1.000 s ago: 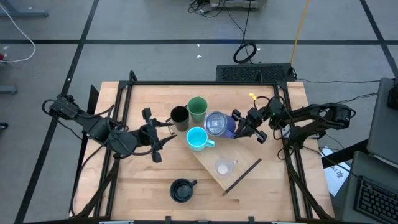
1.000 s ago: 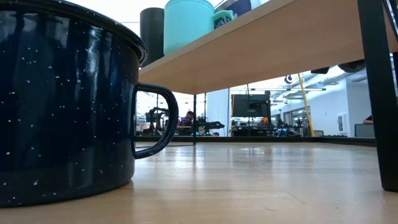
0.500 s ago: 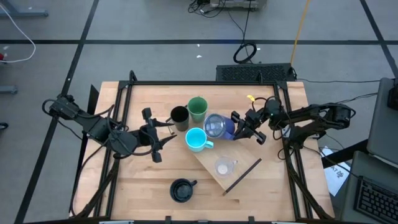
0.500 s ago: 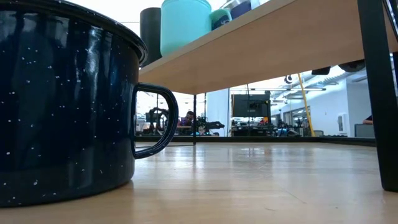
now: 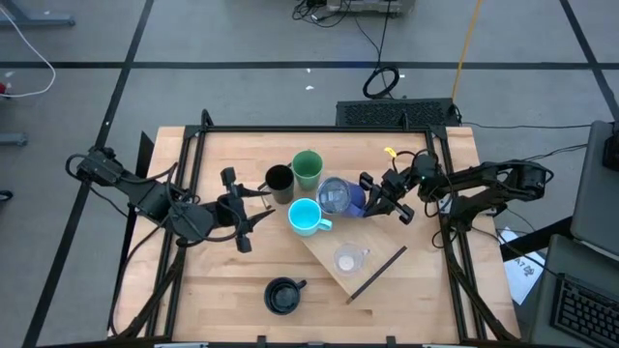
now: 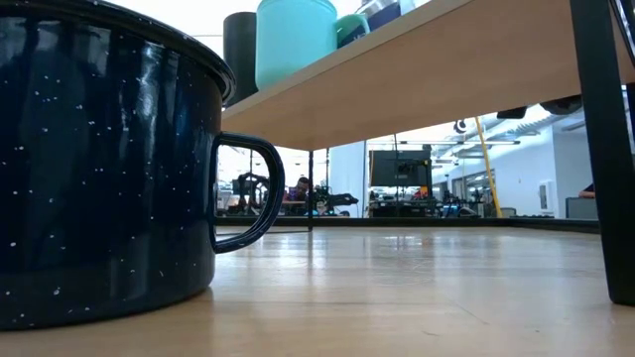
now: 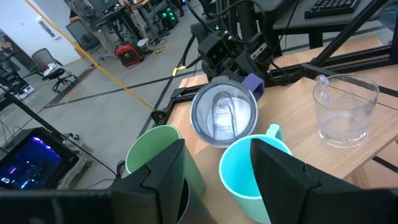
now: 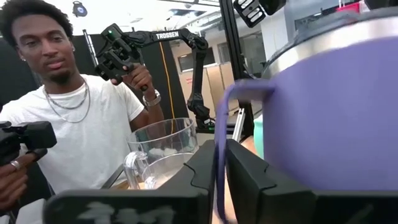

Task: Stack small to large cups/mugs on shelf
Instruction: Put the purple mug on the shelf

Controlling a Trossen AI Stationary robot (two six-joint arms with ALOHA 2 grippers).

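The shelf (image 5: 366,275) lies slantwise on the table. On it stand the clear glass cup (image 5: 346,259), the cyan mug (image 5: 306,217), the black cup (image 5: 280,182) and the green cup (image 5: 308,169). The bluish-purple tumbler (image 5: 336,193) is at the shelf's far part, beside the cyan mug. My right gripper (image 5: 372,200) is shut on its handle. My left gripper (image 5: 250,208) is open and empty, just left of the black cup and the cyan mug (image 7: 245,177). The navy mug (image 5: 282,295) stands on the tabletop near the front edge, filling the low view (image 6: 99,159). My right gripper pinches the tumbler's thin purple handle (image 8: 219,155) between its two fingers. It comes about level from the table's right side. The tumbler (image 8: 336,106) looks tipped a little toward the cyan mug. Whether its base rests on the shelf, I cannot tell.
Black frame rails run along the table's left and right edges (image 5: 184,232). The shelf's dark bracket (image 6: 605,149) stands at the right of the low view. A person (image 8: 68,118) holding hand-held grippers shows beyond the table in the right wrist view.
My right gripper has gone a little toward the table's left edge with the tumbler. The cyan mug has slid slightly the same way on the shelf.
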